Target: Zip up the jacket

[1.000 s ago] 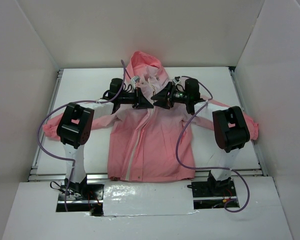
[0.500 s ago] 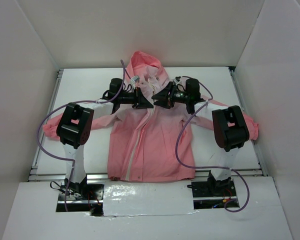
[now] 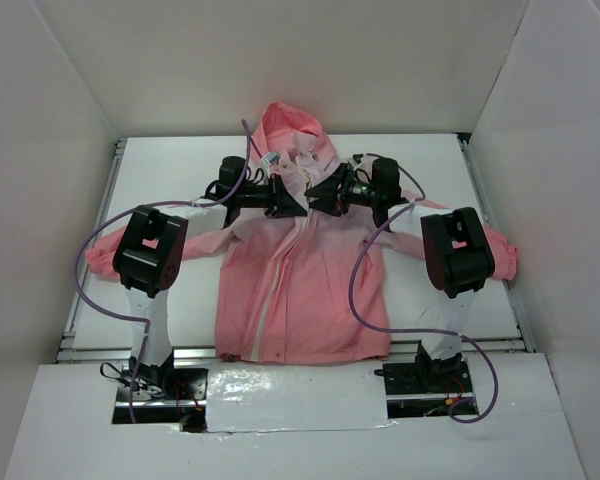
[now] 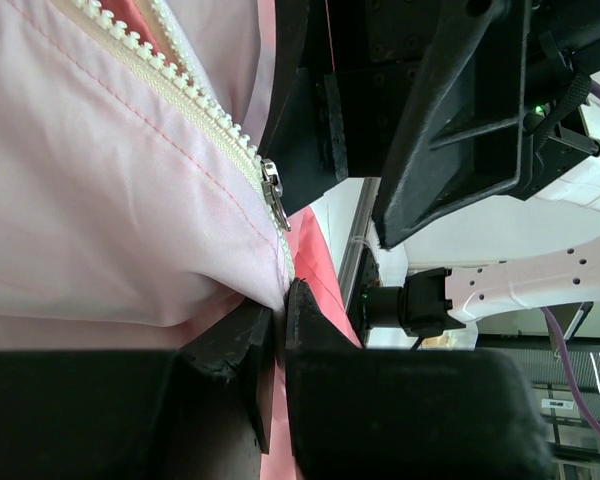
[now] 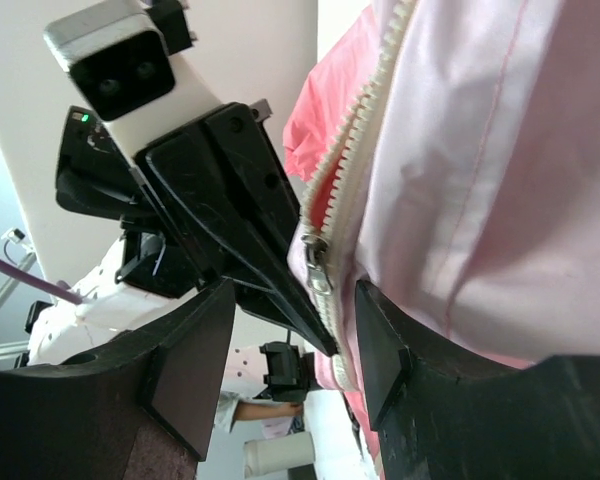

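white table [image 3: 170, 165], evenly lit. plain white back wall [image 3: 300, 60], left wall [image 3: 30, 200], right wall [image 3: 565, 180] enclose it. metal rail [image 3: 111, 170] along its edges. glossy white board [image 3: 300, 440] in front.

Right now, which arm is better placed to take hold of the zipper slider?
The right. The right gripper is open, and the zipper slider appears to sit between its fingers. The left gripper is shut on the jacket fabric just below the slider.

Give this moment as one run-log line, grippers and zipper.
left gripper: shut on jacket | right gripper: open, straddling zipper slider | teeth past slider: apart
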{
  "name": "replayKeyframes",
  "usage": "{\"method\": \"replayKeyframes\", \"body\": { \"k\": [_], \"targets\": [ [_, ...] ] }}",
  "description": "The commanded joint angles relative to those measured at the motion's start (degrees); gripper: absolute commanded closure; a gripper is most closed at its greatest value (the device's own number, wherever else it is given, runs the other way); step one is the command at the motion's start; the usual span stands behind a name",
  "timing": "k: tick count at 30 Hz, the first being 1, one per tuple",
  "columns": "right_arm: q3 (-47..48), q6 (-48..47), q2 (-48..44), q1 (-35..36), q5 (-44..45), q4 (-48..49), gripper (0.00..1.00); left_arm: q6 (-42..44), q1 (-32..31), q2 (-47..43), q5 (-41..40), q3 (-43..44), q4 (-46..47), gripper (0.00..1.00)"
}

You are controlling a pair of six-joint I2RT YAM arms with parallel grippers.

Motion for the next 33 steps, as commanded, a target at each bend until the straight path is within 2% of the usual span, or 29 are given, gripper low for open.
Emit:
{"method": "replayKeyframes", "body": {
  "k": [1,12,17,33],
  "targets": [
    [2.17,1.37,-0.61,-0.27,-0.57,4.98,0.42,0.55,-0.79,-2.8,3.16,1.08,2.52,1.0],
    [2.26,-0.91,-3.34,-0.27,-0.22,1.82,0.43,3.19,-0.88,-2.01,1.76,2.14,-1.35,1.0],
    [2.61,-5.56,-4.92,-0.45,1.01,-3.71,0.43,4.07,-0.88,-1.84,1.67,2.66,-2.49,1.0],
    [2.43,-6.0,-6.41,-0.45,0.48,-3.71,0.43,4.68,-0.97,-0.6,1.76,4.16,-3.1,1.0]
  ]
}}
